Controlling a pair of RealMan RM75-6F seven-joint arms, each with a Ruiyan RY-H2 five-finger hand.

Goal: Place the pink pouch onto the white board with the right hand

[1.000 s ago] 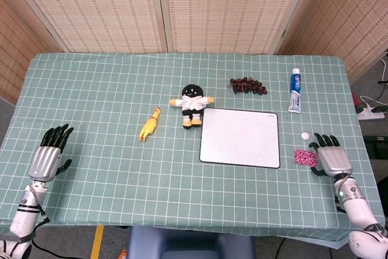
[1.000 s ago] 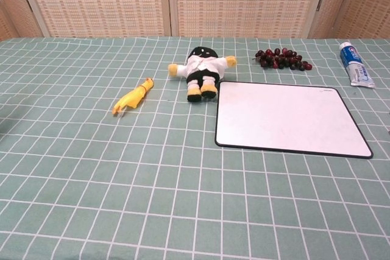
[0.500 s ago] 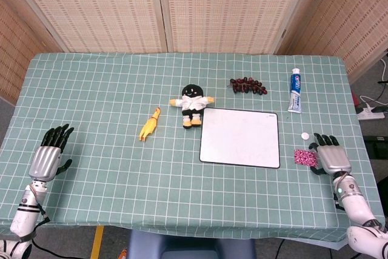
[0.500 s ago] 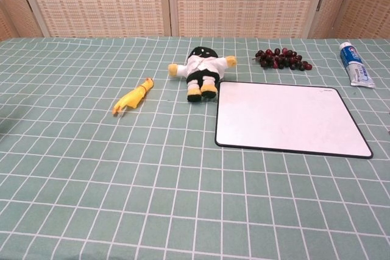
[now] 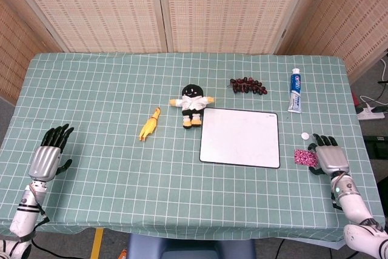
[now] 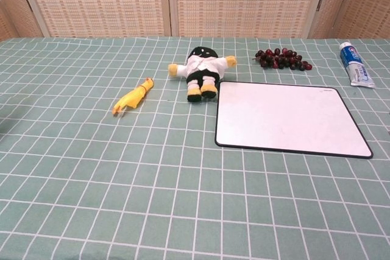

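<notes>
The pink pouch (image 5: 305, 157) lies flat on the green checked cloth, just right of the white board (image 5: 240, 137). My right hand (image 5: 328, 155) rests on the table directly right of the pouch, fingers spread, its thumb side next to the pouch's edge, holding nothing. Far off at the left edge, my left hand (image 5: 50, 152) is held above the table with fingers spread and empty. In the chest view the white board (image 6: 289, 117) shows bare; neither hand nor the pouch appears there.
A small white cap (image 5: 305, 136) sits just beyond the pouch. A toothpaste tube (image 5: 295, 90), grapes (image 5: 247, 85), a plush doll (image 5: 193, 105) touching the board's far left corner, and a yellow rubber chicken (image 5: 150, 124) lie around the board.
My right hand has stayed in place beside the pouch. The pouch, the board and my left hand stay where they were.
</notes>
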